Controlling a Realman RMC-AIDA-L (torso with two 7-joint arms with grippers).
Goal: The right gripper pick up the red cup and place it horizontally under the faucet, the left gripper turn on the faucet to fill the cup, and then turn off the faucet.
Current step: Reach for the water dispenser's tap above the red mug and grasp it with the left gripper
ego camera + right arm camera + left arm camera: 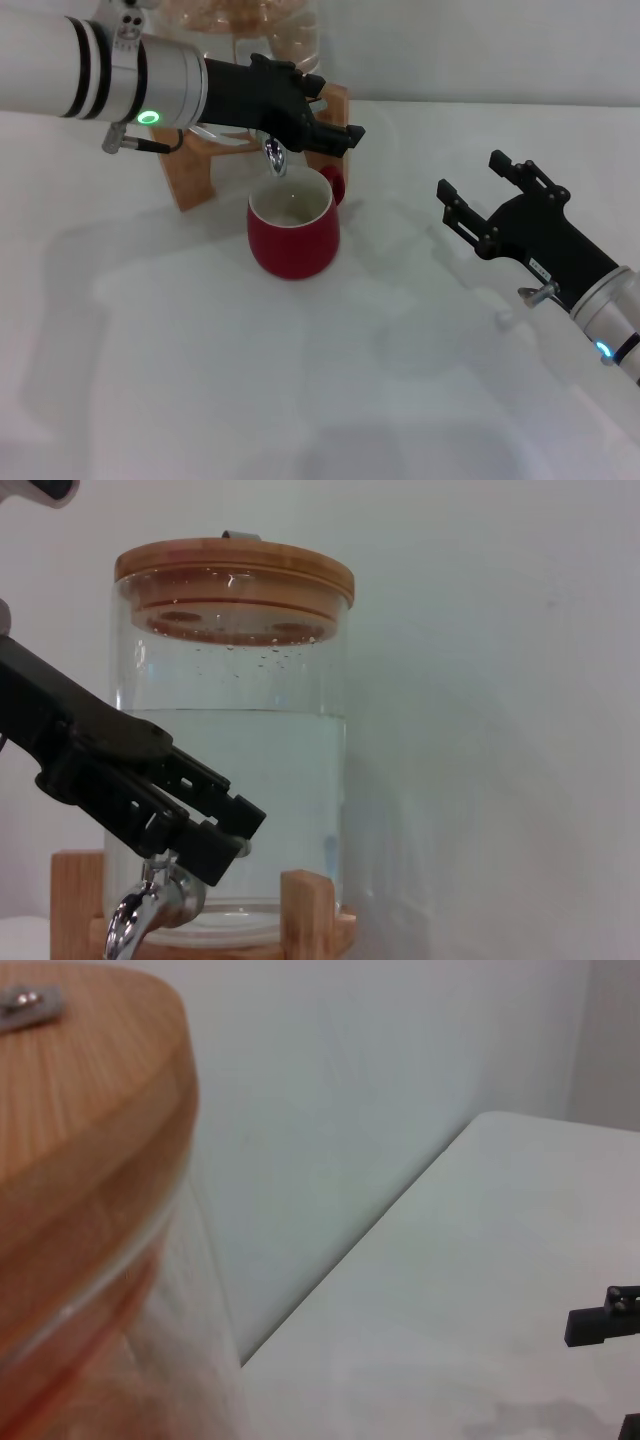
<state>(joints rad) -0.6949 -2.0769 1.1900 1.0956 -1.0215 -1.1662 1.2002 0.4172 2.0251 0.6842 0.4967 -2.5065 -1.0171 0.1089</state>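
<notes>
The red cup [293, 232] stands upright on the table, its cream inside directly below the faucet [275, 158]. The faucet's chrome spout [140, 920] hangs from the glass water jar [235, 780] on its wooden stand [190, 175]. My left gripper [333, 110] reaches in from the left, open, with its fingers straddling the top of the faucet. The lever is hidden under the claw [232, 838]. No stream of water shows. Right of the cup and clear of it, my right gripper [472, 178] hovers open and empty.
The jar has a wooden lid [80, 1110], and a wall rises close behind it. White table [300, 380] stretches in front of the cup and to its right. A black fingertip [600, 1325] shows at the edge of the left wrist view.
</notes>
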